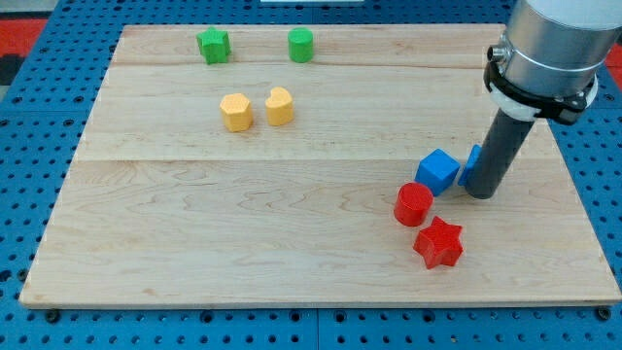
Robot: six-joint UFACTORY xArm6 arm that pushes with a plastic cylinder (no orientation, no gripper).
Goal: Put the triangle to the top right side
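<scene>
My tip point(481, 193) rests on the wooden board point(243, 243) at the view's right. A blue block point(471, 162) shows as a sliver at the rod's left edge. The rod hides most of it, so I cannot make out its shape; it may be the triangle. It looks to be touching the rod. A blue cube point(438, 170) sits just left of it, a small gap from my tip.
A red cylinder point(413, 203) and a red star point(438, 243) lie below and left of my tip. A yellow hexagon point(235, 112) and another yellow block point(279, 105) sit left of centre. A green star point(214, 45) and a green cylinder point(300, 45) sit near the top edge.
</scene>
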